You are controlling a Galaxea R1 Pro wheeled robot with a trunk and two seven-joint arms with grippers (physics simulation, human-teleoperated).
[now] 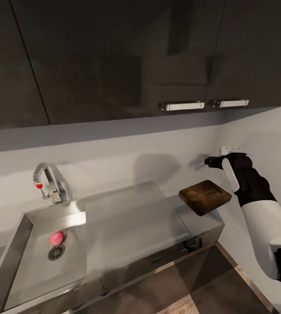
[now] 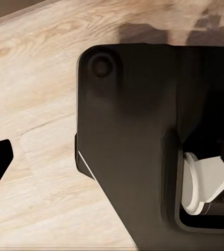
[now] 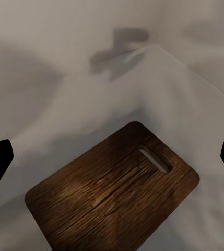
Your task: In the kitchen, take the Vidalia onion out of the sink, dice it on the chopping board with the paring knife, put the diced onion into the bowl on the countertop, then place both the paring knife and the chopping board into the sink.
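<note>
One onion (image 1: pixel 56 237), one chopping board (image 1: pixel 204 197).

The chopping board (image 3: pixel 114 193) is cropped at the right wrist view's edge, as are both jaws' tips.

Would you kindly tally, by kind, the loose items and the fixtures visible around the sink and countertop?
Onions: 1, the pinkish onion in the sink beside the drain.
Chopping boards: 1, the chopping board on the countertop.
Taps: 1, the tap.
Cabinet handles: 2, and.
Total: 5.
</note>
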